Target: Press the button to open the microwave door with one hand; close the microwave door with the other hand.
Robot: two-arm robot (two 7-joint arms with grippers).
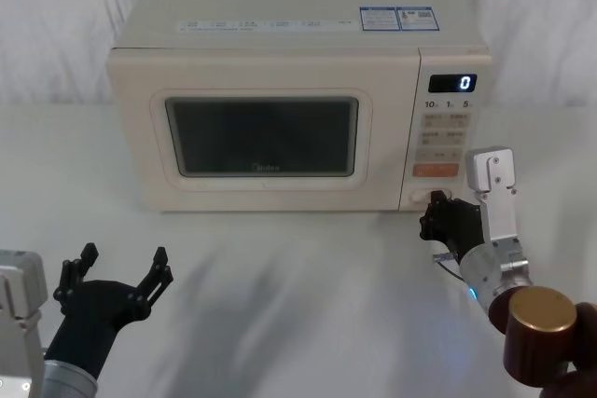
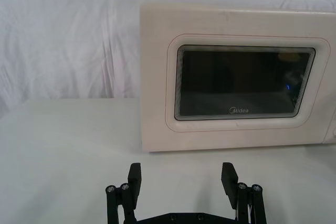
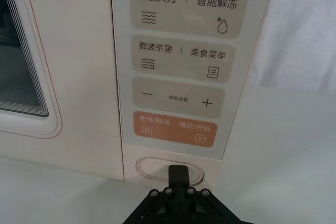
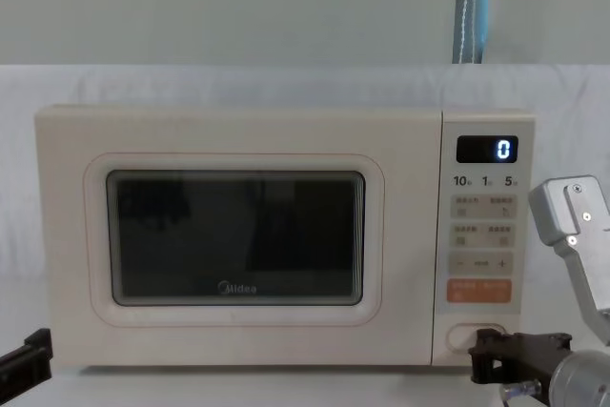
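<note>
Head view: the wide cream microwave door (image 1: 261, 137) with its dark glass window sits flush and closed, so neither opening nor closing appears done. The right black blocky tool (image 1: 437, 213) reaches to the base of the control panel, its fingertips drawn together at the large plain cream pill-shaped button (image 1: 444, 198). The left black blocky tool (image 1: 119, 272) hovers low over the white-draped surface (image 1: 298, 305), fingers spread wide and empty.

Left wrist view: the left tool (image 2: 182, 178) faces the closed door (image 2: 236, 82) from well back, gaping.

Right wrist view: the right tool's tip (image 3: 178, 174) meets the button (image 3: 157, 167) just beneath the orange rectangular key (image 3: 175, 129).

Chest view: the right tool (image 4: 488, 354) points level at the button (image 4: 474, 335); pressing seems the step in hand.
</note>
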